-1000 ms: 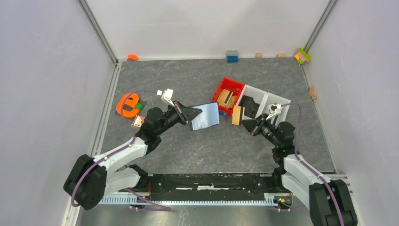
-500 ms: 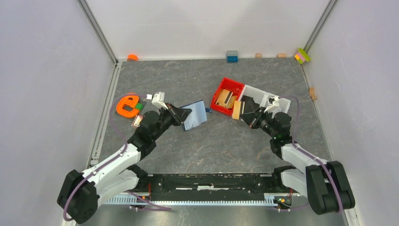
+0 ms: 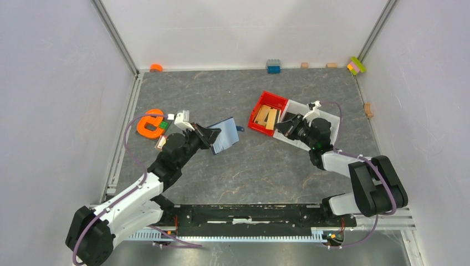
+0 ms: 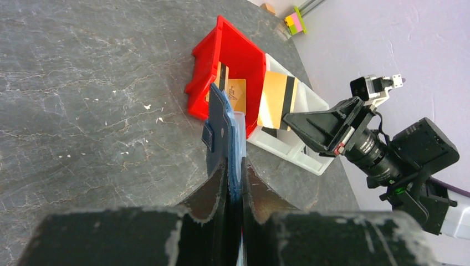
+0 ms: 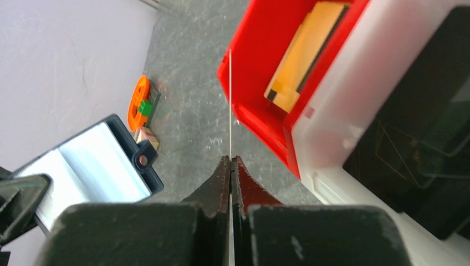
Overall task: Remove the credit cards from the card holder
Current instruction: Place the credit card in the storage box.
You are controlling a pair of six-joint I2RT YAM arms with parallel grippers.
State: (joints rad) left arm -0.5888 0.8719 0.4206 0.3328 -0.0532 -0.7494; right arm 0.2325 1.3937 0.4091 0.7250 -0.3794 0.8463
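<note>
Far left: left gripper nearly closed, pinching holder by its near edge. The holder hung open, clear of table, snap tab toward tray. Best held steady there. Tray had cards inside. At right: right gripper clamped tight on one card at tray's edge. Advice: carry it further over tray, lower, then release. Card lay nearly flat, long axis apparently across fingers, short side pointing out from tips.
</note>
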